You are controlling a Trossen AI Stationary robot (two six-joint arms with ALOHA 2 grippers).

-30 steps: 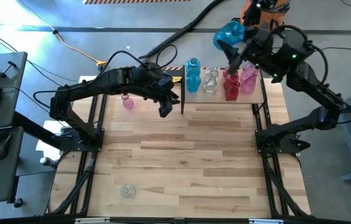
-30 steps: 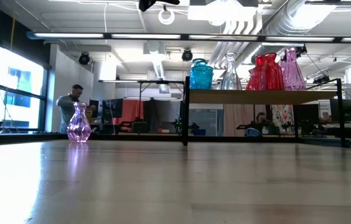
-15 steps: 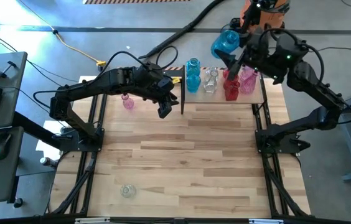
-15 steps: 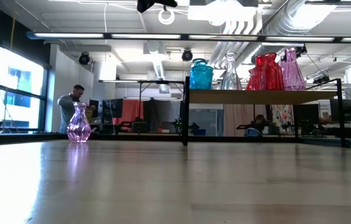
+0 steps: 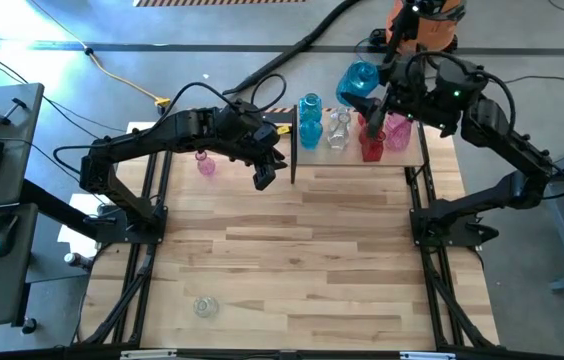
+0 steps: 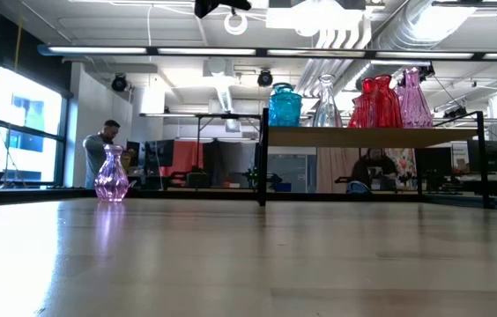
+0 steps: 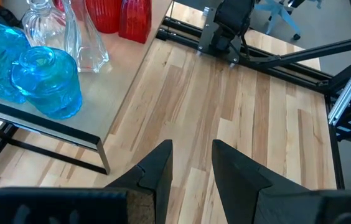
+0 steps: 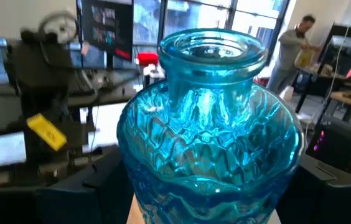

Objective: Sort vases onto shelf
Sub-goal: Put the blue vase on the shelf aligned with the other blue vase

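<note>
My right gripper (image 5: pixel 370 92) holds a blue vase (image 5: pixel 359 77), high over the far edge of the shelf (image 5: pixel 417 152). On the shelf's plywood top stand blue, clear, red and pink vases (image 5: pixel 398 130). A pink vase (image 5: pixel 205 163) stands on its base on the table, left of the shelf. A clear vase (image 5: pixel 203 306) sits near the table's near left corner. My left gripper (image 5: pixel 264 176) hovers open by the shelf's left end, touching nothing. My right gripper holds the blue vase by its bulbous body (image 8: pixel 163 180), one dark finger (image 8: pixel 91 186) on either side. The vase itself hides the contact points. It is upright, mouth (image 8: pixel 211 43) up, and lifted clear of shelf and table.
The shelf's black uprights (image 6: pixel 263 158) stand at the table's far edge. Open wooden table (image 5: pixel 292 270) lies in front of the shelf. The arm bases' black frames (image 5: pixel 442 230) run along both sides. A person (image 6: pixel 100 154) stands in the room far behind the table.
My right gripper has carried the blue vase a little toward the table's near edge and left, closer over the shelf's far edge. The vase has stayed upright in the hold.
</note>
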